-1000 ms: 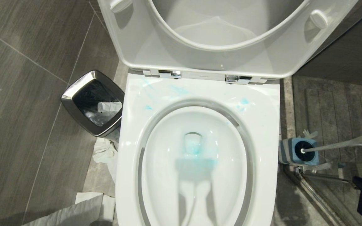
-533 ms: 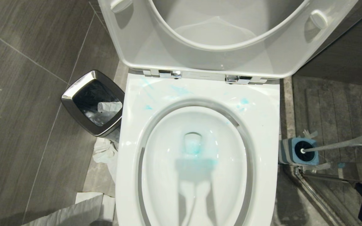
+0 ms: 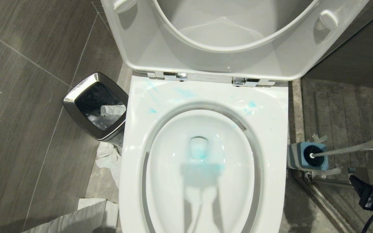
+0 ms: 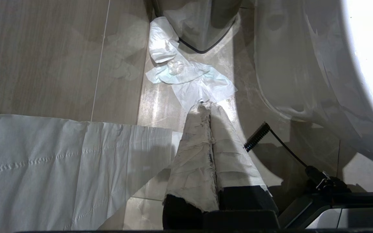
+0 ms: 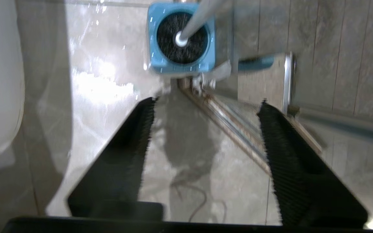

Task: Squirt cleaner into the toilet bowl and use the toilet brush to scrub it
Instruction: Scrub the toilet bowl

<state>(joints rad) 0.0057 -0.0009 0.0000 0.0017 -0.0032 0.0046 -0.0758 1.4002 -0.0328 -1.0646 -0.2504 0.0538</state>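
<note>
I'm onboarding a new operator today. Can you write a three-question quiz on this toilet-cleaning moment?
1. Where is the toilet brush head?
2. True or false: the right gripper is shut on the brush handle.
3. The blue cleaner shows: A) only on the floor, B) on the toilet bowl rim and in its basin, C) in the bin.

Key: 1. In its blue holder, right of the toilet. 2. False, it is open and empty. 3. B.

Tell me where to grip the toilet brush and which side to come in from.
Grip the toilet brush on its slim white handle, above the head, which sits down in the blue holder beside the toilet bowl. The handle leans up and away from the bowl, so bring the right gripper, jaws open and empty, in across the shaft from the robot's side, probably below the widened tip.
</note>
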